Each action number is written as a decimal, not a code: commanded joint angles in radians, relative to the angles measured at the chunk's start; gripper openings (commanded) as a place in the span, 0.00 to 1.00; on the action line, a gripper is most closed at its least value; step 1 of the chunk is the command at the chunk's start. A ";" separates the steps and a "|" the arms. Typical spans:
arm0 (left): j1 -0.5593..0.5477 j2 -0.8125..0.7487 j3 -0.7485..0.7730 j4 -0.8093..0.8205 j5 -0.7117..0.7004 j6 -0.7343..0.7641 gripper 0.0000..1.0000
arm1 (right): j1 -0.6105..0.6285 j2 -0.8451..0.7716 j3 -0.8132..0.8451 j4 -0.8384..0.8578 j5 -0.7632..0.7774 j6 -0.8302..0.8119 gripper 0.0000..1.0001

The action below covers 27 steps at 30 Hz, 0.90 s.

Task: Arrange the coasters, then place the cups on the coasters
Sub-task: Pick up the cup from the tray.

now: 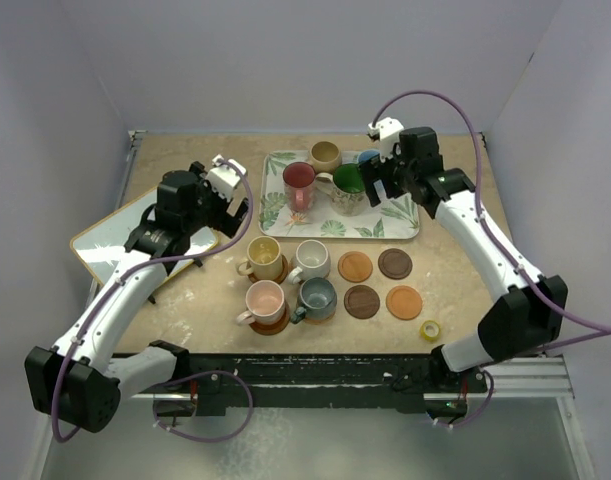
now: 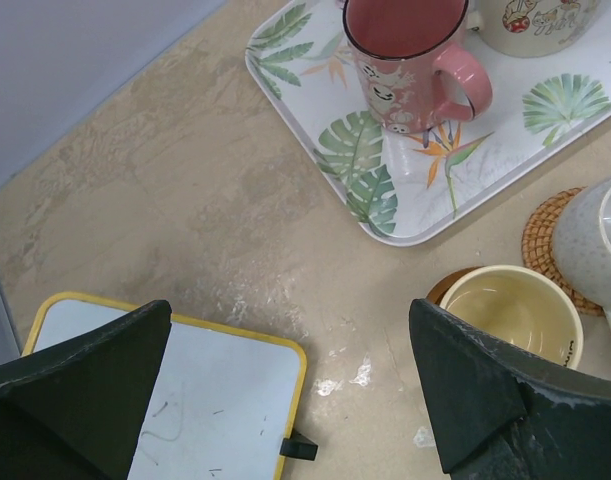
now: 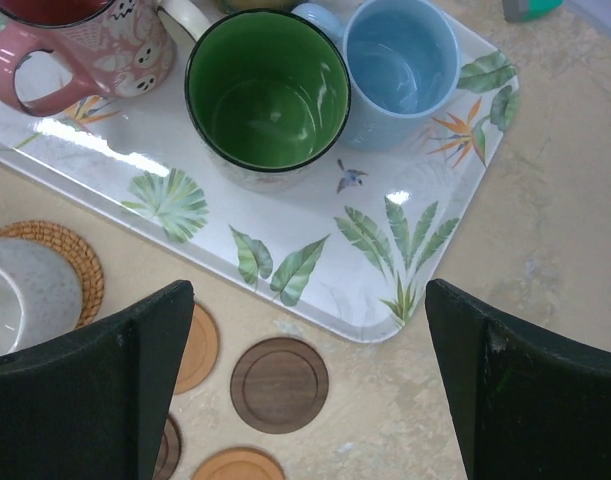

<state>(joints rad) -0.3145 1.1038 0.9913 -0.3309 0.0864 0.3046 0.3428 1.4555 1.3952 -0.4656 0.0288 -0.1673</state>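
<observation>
Hanging wide apart and empty, the right end effector (image 3: 307,300) must next grab the green cup (image 3: 267,95) ahead for a bare coaster (image 3: 279,384) beneath

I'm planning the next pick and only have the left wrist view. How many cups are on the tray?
Observer: Four: red cup, tan cup, green cup and blue cup, all on the tray.
Operator: Any bare coasters?
Observer: Four coasters are bare, in two rows of two, right of the white cup and grey cup.
Operator: Is the right gripper free?
Observer: Yes. The right gripper is open and empty, above the tray's near edge by the green cup.
</observation>
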 commanded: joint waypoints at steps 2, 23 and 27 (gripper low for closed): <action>0.005 -0.032 0.031 0.038 0.060 -0.013 1.00 | -0.040 0.068 0.102 -0.010 -0.102 0.012 0.99; -0.004 0.300 0.277 0.115 0.108 -0.206 0.89 | -0.052 -0.018 0.041 -0.139 -0.189 0.034 0.94; -0.006 0.357 0.304 0.154 0.101 -0.231 0.89 | -0.052 0.021 0.082 -0.141 -0.176 0.051 0.93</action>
<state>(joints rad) -0.3153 1.4296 1.2324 -0.2584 0.1902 0.1307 0.2943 1.4536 1.4254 -0.6014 -0.1452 -0.1413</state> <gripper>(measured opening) 0.891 0.942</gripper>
